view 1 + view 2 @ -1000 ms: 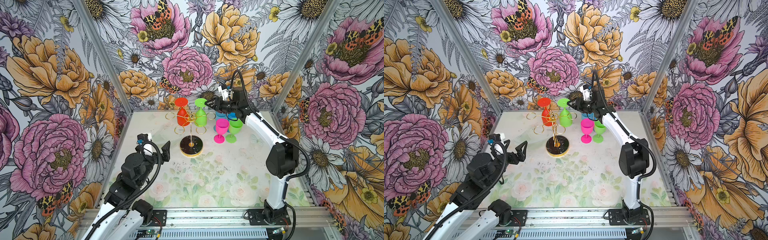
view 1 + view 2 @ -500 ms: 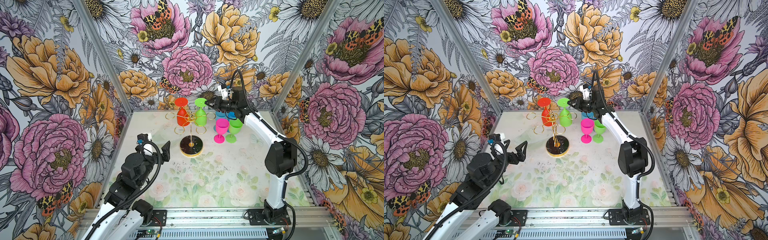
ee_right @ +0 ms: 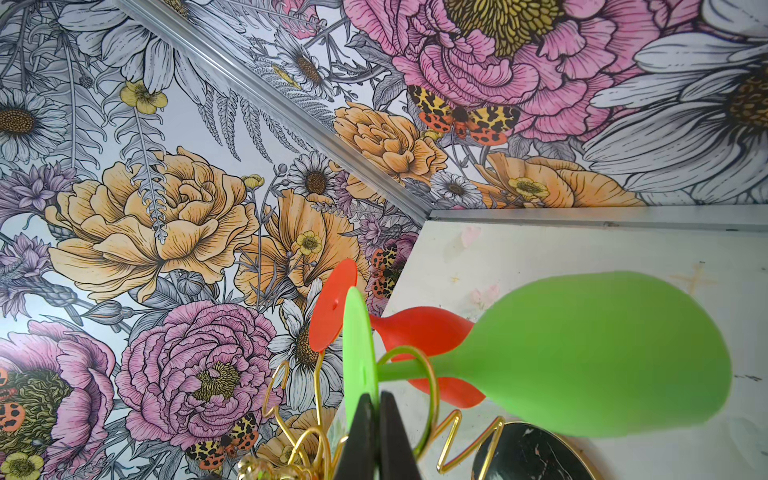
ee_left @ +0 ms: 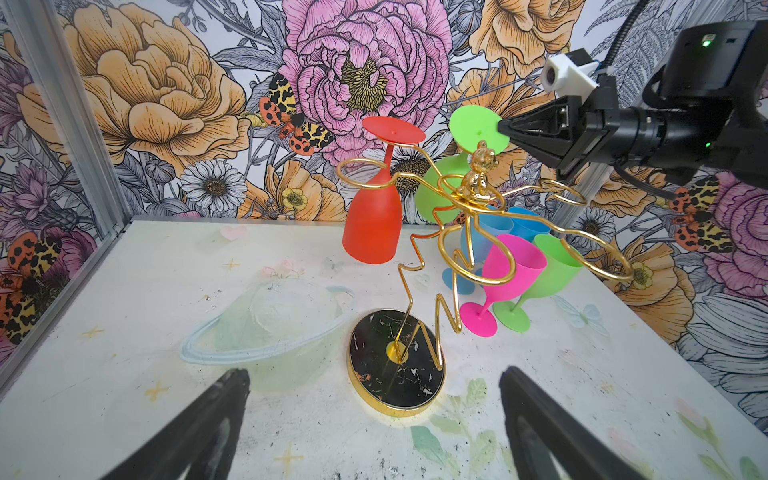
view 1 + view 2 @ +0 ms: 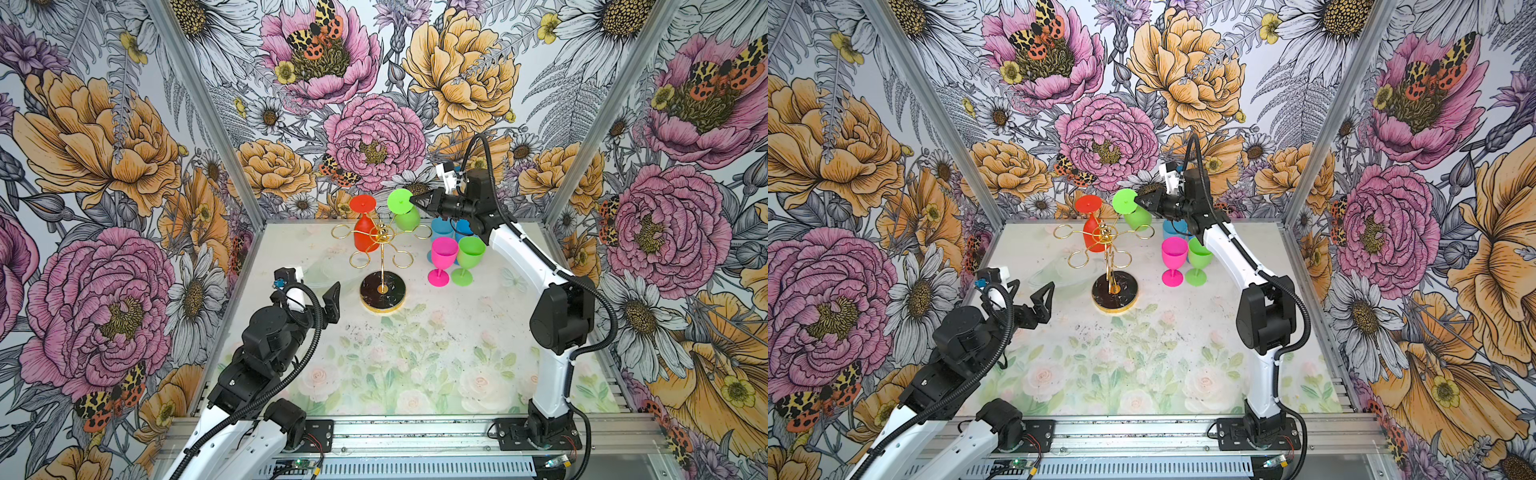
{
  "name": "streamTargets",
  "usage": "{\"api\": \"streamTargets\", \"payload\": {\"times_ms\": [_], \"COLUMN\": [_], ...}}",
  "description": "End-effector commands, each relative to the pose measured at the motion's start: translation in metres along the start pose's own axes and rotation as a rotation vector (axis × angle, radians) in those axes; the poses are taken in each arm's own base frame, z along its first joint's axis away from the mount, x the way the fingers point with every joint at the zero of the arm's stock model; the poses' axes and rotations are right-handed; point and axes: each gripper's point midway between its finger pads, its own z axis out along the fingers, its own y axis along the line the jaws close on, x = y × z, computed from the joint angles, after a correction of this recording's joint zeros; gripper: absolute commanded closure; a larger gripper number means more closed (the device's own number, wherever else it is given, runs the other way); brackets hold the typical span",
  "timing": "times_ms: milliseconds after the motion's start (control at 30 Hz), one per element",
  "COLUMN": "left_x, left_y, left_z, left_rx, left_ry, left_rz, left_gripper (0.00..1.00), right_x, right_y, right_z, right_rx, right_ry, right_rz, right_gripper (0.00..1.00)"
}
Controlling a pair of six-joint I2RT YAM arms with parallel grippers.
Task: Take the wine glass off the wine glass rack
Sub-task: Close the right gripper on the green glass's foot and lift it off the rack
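Note:
The wine glass rack [image 5: 382, 291] [image 5: 1115, 291] [image 4: 395, 370] stands at the table's back middle, a gold wire stand on a black disc. Two wine glasses hang upside down from its loops: a green one [image 5: 406, 219] [image 5: 1136, 217] [image 4: 478, 129] [image 3: 602, 353] and a red one [image 5: 365, 237] [image 5: 1094, 237] [image 4: 372, 224] [image 3: 419, 328]. My right gripper [image 5: 413, 199] [image 5: 1138, 201] [image 4: 503, 126] [image 3: 377, 399] is shut on the rim of the green wine glass's round foot, above the loop. My left gripper [image 5: 316, 299] [image 5: 1030, 299] [image 4: 374, 372] hovers open just left of the rack's base, holding nothing.
Right of the rack, under my right arm, stand a pink glass [image 5: 442, 257] [image 5: 1173, 257] [image 4: 511, 270], a green glass [image 5: 469, 255] [image 5: 1199, 259] and blue glasses [image 5: 441, 228] [image 4: 490, 228] behind them. The back wall lies close behind the rack.
My right gripper's jaws have closed onto the green wine glass's foot. It has risen a little, lifting and tilting that glass; my left arm and the other glasses have kept their places.

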Motion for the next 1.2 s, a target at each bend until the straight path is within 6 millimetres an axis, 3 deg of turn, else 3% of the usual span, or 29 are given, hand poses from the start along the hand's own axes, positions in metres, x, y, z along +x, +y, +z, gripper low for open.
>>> {"api": "streamTargets", "payload": {"times_ms": [0, 1167], "left_x": [0.006, 0.006], "left_y": [-0.002, -0.001], "left_z": [-0.001, -0.001], "left_rx": [0.013, 0.010], "left_ry": [0.015, 0.015], "left_rz": [0.014, 0.017], "left_gripper": [0.04, 0.03], "right_x": [0.001, 0.025], "right_y": [0.011, 0.062], "right_z": [0.001, -0.032], "right_rx": [-0.022, -0.084], "right_ry": [0.007, 0.023], "right_rz": [-0.009, -0.051], "right_gripper": [0.97, 1.00]}}
